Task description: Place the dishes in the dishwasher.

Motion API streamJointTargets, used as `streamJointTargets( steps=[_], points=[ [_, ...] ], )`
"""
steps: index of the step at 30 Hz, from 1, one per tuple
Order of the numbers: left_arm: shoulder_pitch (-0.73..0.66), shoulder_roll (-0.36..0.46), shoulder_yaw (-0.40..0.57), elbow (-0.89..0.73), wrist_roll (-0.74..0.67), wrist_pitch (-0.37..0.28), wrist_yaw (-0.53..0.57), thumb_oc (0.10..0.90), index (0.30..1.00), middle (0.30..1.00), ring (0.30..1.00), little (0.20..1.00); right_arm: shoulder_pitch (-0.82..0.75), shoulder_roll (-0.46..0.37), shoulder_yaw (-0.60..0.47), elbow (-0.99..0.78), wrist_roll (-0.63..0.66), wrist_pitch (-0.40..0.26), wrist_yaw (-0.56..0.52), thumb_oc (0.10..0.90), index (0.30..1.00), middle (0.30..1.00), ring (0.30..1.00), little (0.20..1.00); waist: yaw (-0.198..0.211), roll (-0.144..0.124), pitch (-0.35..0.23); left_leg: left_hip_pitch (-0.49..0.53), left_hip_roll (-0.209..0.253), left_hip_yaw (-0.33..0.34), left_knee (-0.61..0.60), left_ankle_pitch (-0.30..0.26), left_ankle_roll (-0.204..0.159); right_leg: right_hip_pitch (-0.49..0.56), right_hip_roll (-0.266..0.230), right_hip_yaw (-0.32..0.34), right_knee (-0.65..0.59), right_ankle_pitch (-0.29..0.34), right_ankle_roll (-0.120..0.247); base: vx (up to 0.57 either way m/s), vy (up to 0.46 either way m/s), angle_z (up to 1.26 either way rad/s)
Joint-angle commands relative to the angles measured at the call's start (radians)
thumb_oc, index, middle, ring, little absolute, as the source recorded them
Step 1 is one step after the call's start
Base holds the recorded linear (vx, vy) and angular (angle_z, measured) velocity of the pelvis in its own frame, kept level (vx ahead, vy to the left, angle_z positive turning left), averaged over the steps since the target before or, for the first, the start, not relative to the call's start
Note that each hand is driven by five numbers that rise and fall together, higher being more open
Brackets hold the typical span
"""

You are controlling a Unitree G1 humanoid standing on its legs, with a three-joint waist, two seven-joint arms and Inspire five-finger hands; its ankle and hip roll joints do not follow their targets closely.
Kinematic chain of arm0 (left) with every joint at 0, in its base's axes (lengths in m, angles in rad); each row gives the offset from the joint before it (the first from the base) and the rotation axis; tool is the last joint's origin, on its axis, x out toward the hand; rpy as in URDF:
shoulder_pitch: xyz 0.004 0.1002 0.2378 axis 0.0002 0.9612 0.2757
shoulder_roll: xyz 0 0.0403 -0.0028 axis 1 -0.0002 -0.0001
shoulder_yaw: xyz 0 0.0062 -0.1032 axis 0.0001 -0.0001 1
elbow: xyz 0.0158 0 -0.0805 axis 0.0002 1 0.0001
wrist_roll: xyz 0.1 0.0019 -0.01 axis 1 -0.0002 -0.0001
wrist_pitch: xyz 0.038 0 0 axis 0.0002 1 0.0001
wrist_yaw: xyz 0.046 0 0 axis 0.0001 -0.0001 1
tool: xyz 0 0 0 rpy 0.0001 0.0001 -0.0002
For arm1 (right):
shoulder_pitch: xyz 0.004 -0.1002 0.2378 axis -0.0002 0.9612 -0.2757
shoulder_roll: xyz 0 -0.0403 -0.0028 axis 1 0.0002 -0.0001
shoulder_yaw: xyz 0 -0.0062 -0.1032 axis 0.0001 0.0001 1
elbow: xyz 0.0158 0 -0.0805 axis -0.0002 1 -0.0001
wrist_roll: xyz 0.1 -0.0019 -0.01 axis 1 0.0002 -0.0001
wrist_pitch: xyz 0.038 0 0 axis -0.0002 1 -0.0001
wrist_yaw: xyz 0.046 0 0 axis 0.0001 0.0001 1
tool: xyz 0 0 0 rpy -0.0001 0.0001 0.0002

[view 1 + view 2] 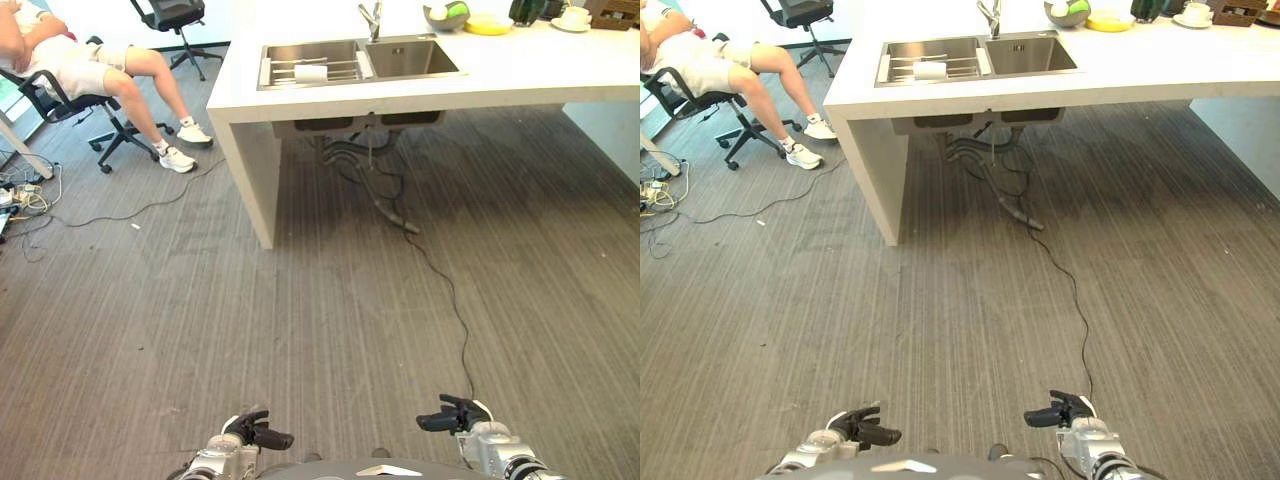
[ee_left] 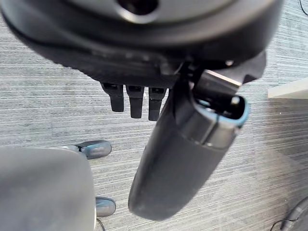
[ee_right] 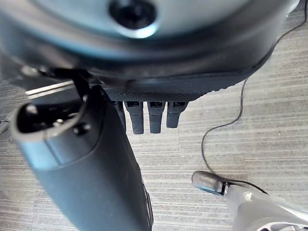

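Left hand [image 1: 257, 432]: I see it low over the grey floor [image 1: 300, 320], fingers relaxed and straight, holding nothing.
Right hand [image 1: 455, 414]: same on my other side — fingers loose, nothing in them.
Dishes: well ahead on the white counter [image 1: 560, 75] — a bowl [image 1: 445, 15], a yellow plate [image 1: 488, 25], a cup on a saucer [image 1: 574, 18].
Sink [image 1: 360, 60]: rack with a white roll [image 1: 311, 72].
Person [image 1: 90, 65]: seated on an office chair, far left.
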Motion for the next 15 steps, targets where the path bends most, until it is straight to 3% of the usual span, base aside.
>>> streamJointTargets(
  steps=[1, 15],
  points=[
    [-0.080, 0.035, -0.015, 0.059, 0.021, -0.021, -0.012, 0.800, 0.900, 0.900, 0.900, 0.900, -0.059, -0.023, -0.011, 0.009, 0.011, -0.029, 0.004, 0.800, 0.900, 0.900, 0.900, 0.900, 0.007, -0.045, -0.006, -0.024, 0.005, 0.031, -0.009, -0.033, -0.052, -0.012, -0.094, 0.007, 0.011, -0.015, 0.133, 0.00, 0.000, 0.00],
    [-0.062, 0.008, 0.000, 0.095, 0.011, -0.017, -0.017, 0.800, 0.900, 0.900, 0.900, 0.900, -0.038, 0.005, 0.002, 0.076, -0.011, -0.031, 0.009, 0.800, 0.900, 0.900, 0.900, 0.900, 0.007, -0.050, -0.012, -0.009, 0.008, 0.031, -0.009, -0.037, -0.053, 0.002, -0.090, 0.004, 0.011, -0.024, 0.132, 0.00, 0.000, 0.00]
  ],
)
